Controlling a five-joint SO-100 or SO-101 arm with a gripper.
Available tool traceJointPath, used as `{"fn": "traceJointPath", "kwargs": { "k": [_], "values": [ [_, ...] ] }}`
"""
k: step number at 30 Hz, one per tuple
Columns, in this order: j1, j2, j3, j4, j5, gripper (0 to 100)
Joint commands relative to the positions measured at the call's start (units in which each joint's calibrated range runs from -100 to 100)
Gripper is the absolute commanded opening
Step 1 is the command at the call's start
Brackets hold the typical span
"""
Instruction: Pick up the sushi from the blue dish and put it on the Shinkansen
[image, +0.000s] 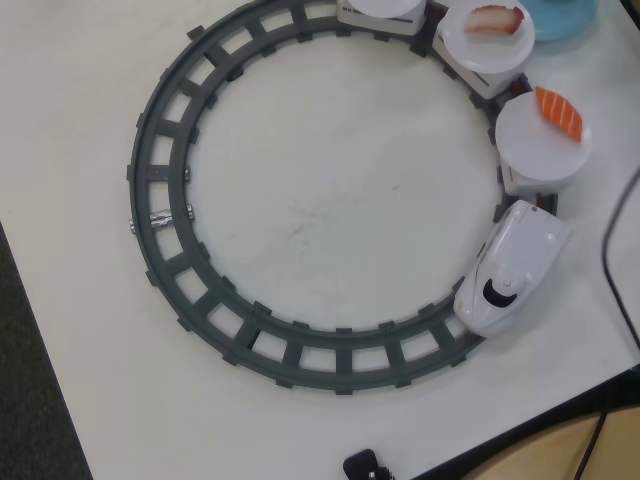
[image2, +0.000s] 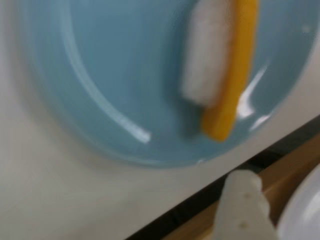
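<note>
In the wrist view the sushi (image2: 235, 75), a yellow-orange slab on white rice, lies on its side on the light-blue dish (image2: 115, 75), toward the dish's right part. My gripper (image2: 275, 197) is above and in front of the dish near the table edge. One white finger (image2: 243, 210) shows at the bottom, with nothing between the jaws. In the overhead view only an edge of the blue dish (image: 565, 15) shows at the top right, and the gripper is not visible. The white Shinkansen (image: 512, 268) stands on the track's right side, and the rearmost of its three plate cars (image: 375, 8) carries no sushi that I can see.
The grey ring track (image: 165, 215) fills the table's middle. The middle plate (image: 485, 50) carries a white-and-red piece (image: 495, 20). The plate behind the engine (image: 535, 150) carries a salmon piece (image: 558, 112). A black cable (image: 612, 250) runs along the right side. The table edge lies at lower right.
</note>
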Motion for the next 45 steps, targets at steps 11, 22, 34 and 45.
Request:
{"fn": "traceJointPath", "kwargs": {
  "k": [11, 22, 34, 45],
  "values": [
    [-2.99, 7.73, -9.42, -6.93, -0.16, 4],
    [-3.25, 8.07, -9.24, -8.13, -0.16, 2],
    [-2.90, 10.32, -9.15, -10.87, 0.31, 2],
    [-3.43, 11.74, -7.62, -8.05, 0.31, 2]
  ]
}}
